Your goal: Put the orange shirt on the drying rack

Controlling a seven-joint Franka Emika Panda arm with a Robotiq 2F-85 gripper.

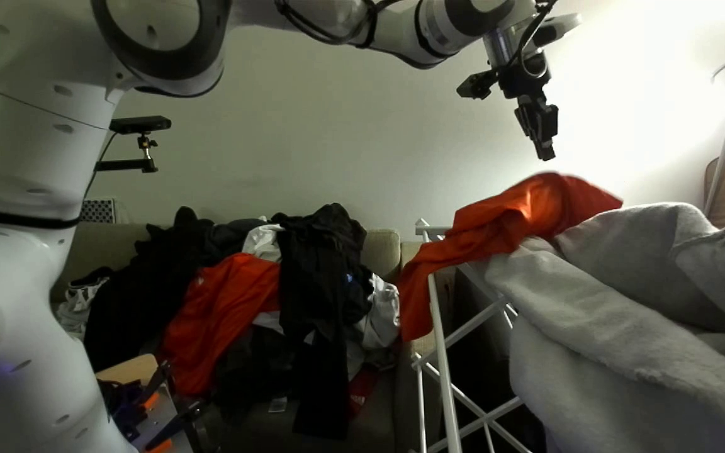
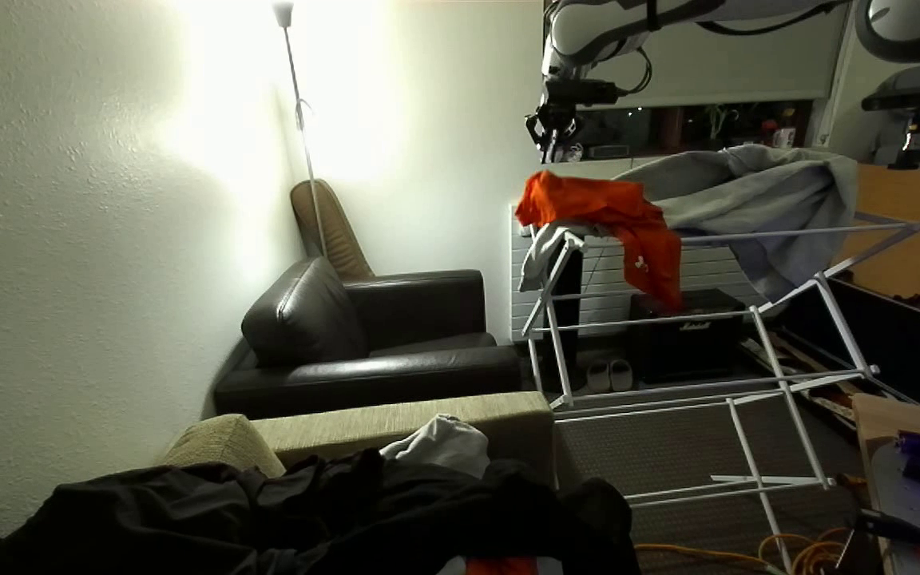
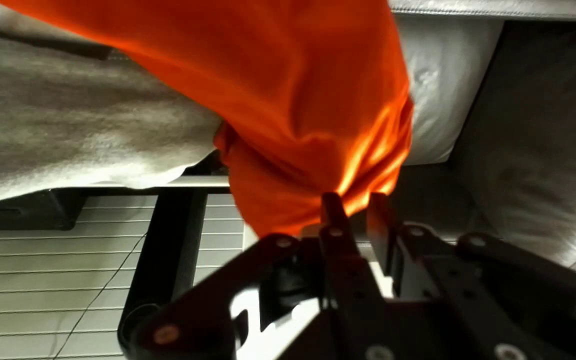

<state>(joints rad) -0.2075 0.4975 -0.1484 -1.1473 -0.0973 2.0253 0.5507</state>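
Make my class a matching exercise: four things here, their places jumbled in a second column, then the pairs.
Things
1. black two-fingered hand
2. orange fabric shirt nearest the hand
3. black box lettered in white
4. heap of black clothes

Places
A. on a pale fabric sofa
B. on the dark floor
C. above the shirt, not touching it
D. draped over a white tubular drying rack

Pairs: 1C; 2D; 3B; 4A

Orange shirt (image 3: pixel 313 85) partly over grey cloth (image 3: pixel 83 125). Claw (image 3: pixel 356 202) fingertips narrowly parted. Dark armchair (image 3: pixel 523 130) at right.
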